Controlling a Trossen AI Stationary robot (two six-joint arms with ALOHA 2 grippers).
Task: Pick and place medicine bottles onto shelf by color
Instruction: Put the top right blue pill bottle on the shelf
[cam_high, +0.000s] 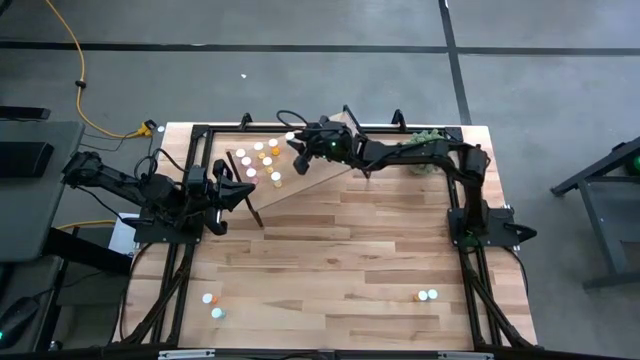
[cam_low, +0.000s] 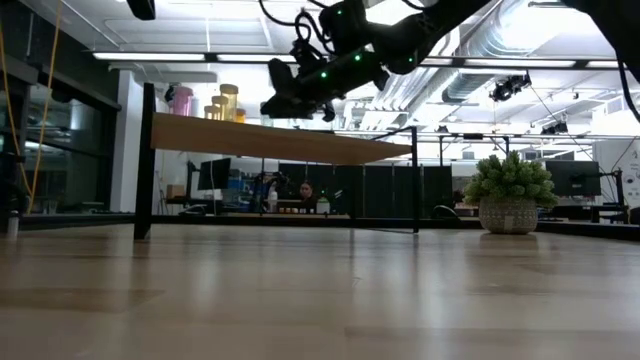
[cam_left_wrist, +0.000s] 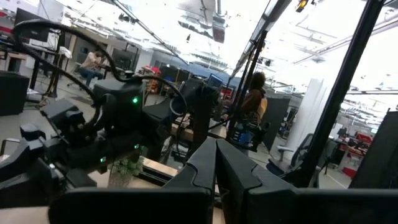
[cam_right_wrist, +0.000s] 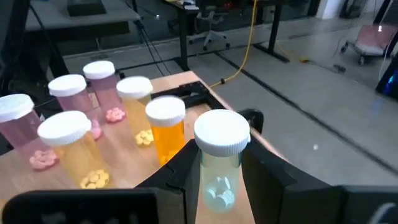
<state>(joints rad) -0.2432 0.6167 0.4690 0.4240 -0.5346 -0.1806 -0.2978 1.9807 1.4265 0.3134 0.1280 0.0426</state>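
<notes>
On the shelf (cam_high: 300, 170) at upper centre, the right gripper (cam_right_wrist: 219, 186) is clasping a teal bottle (cam_right_wrist: 221, 165); the left gripper (cam_high: 245, 192), mid-left, is sitting closed and empty.

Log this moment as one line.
right hand: shut on teal bottle, over shelf | left hand: shut, idle at table's left

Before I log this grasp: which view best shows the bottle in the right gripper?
The right wrist view: the teal bottle sits close up between the right gripper fingers, white cap and pills visible. The high view shows only the bottle's cap at the gripper over the shelf; the low view hides the bottle; the left wrist view doesn't show it.
</notes>
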